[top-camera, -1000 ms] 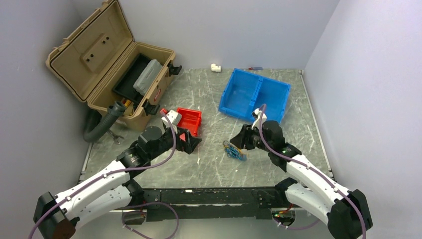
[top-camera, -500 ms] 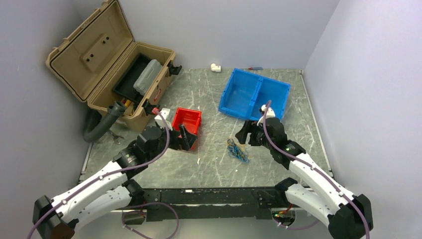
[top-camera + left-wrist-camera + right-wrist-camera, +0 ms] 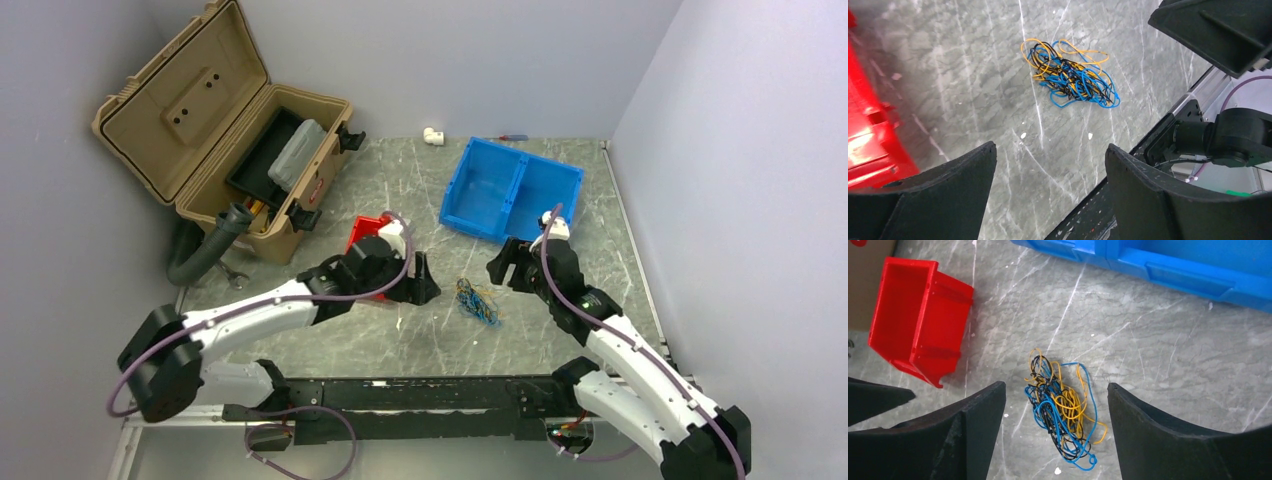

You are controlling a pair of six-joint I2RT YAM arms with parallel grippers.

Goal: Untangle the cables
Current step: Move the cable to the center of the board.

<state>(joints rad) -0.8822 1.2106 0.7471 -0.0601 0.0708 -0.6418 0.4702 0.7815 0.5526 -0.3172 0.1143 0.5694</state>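
The cables (image 3: 477,300) are a small tangle of thin yellow-orange, blue and black wires lying loose on the grey marble table (image 3: 420,335). My left gripper (image 3: 425,283) hovers just left of the tangle, open and empty. In the left wrist view the cables (image 3: 1070,75) lie ahead of the open left gripper (image 3: 1050,147). My right gripper (image 3: 503,268) sits just right of the tangle and a little farther back, also open. The right wrist view shows the cables (image 3: 1060,407) on the table, framed by the spread right gripper (image 3: 1056,386), which touches nothing.
A red bin (image 3: 368,230) stands behind the left arm, its side facing the right wrist camera (image 3: 918,315). A blue two-part bin (image 3: 510,190) is at the back right. An open tan toolbox (image 3: 250,170) and a grey pipe elbow (image 3: 205,250) fill the left side.
The right gripper opened, let the cables go and drew back to the right. The left arm swung right from the red bin to the tangle's left side.
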